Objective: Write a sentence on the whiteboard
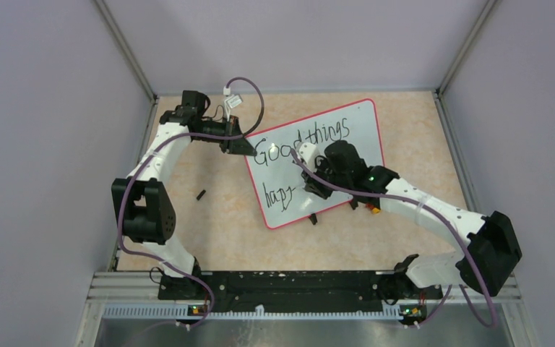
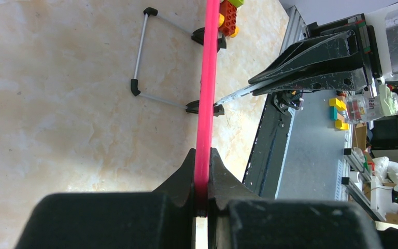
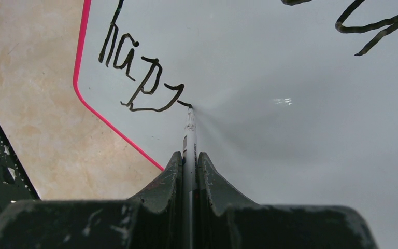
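The whiteboard [image 1: 358, 130], white with a thin red frame, lies tilted on the table. The sentence [image 1: 303, 143] reads "Good things" on top with "happ" [image 3: 134, 78] below it in black. My left gripper [image 1: 240, 146] is shut on the board's red frame [image 2: 205, 104] at its far left corner. My right gripper [image 1: 311, 182] is shut on a white marker [image 3: 189, 135]. The marker's tip touches the board at the end of the last stroke. The whiteboard's black feet [image 2: 203, 108] show in the left wrist view.
A small black marker cap [image 1: 201, 194] lies on the table left of the board. Coloured toy bricks [image 1: 373, 208] sit by the board's near edge under my right arm. Grey walls enclose the table on three sides.
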`<state>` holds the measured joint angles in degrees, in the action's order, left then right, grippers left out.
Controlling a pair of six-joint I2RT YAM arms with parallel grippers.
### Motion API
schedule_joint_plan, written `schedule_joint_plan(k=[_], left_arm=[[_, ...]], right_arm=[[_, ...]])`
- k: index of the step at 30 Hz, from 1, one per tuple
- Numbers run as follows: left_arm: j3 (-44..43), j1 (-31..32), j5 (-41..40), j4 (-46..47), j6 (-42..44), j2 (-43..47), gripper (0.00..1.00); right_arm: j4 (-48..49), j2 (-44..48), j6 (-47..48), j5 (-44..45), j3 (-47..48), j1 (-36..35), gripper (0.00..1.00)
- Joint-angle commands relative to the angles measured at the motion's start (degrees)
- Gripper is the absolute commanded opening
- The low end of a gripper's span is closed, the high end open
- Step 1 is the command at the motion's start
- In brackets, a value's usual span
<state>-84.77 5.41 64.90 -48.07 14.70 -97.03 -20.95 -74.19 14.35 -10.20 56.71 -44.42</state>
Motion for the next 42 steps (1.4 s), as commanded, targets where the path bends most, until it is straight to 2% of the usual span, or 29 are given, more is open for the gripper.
schedule_joint_plan(k=[1, 15, 27, 33, 42], left_arm=[[-2.15, 0.12, -6.5, 3.51, 2.35, 0.14, 0.0], [-2.2, 0.13, -6.47, 3.55, 2.44, 0.07, 0.0], [-2.12, 0.13, -6.52, 3.5, 2.53, 0.21, 0.0], [-1.98, 0.13, -6.37, 3.46, 2.53, 0.13, 0.0], [-1.63, 0.13, -6.59, 3.69, 2.53, 0.49, 0.0]], right_arm=[[0.97, 1.21, 0.07, 0.83, -0.29, 1.01, 0.0], [0.13, 0.21, -0.41, -2.2, -2.06, -0.87, 0.0], [2.14, -2.45, -1.25, -2.64, 1.71, -2.72, 0.0], [0.22, 0.77, -1.46, -6.27, 1.45, -2.7, 0.0], [-1.87, 6.25, -0.9, -5.18, -1.0, 0.61, 0.0]])
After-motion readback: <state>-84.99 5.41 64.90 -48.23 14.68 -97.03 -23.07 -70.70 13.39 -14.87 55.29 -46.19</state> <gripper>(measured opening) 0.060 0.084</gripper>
